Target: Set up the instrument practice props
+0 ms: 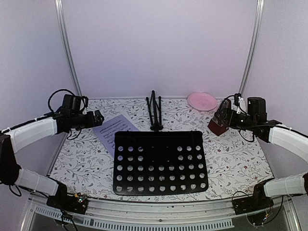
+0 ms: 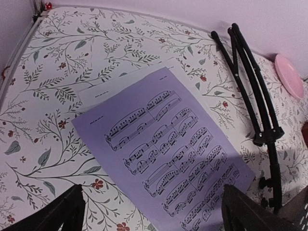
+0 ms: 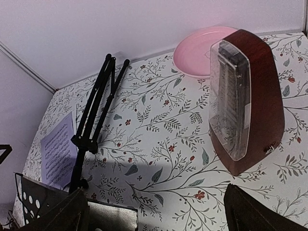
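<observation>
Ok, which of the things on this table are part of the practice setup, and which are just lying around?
For the job: black perforated-metal music stand desk, folded black tripod legs, printed sheet-music pages, dark red-brown pyramid metronome.
Just lying about: round pink plate.

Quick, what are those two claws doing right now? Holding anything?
Left gripper: open, holding nothing, facing the sheet music.
Right gripper: open, holding nothing; the metronome stands ahead of it, untouched.
</observation>
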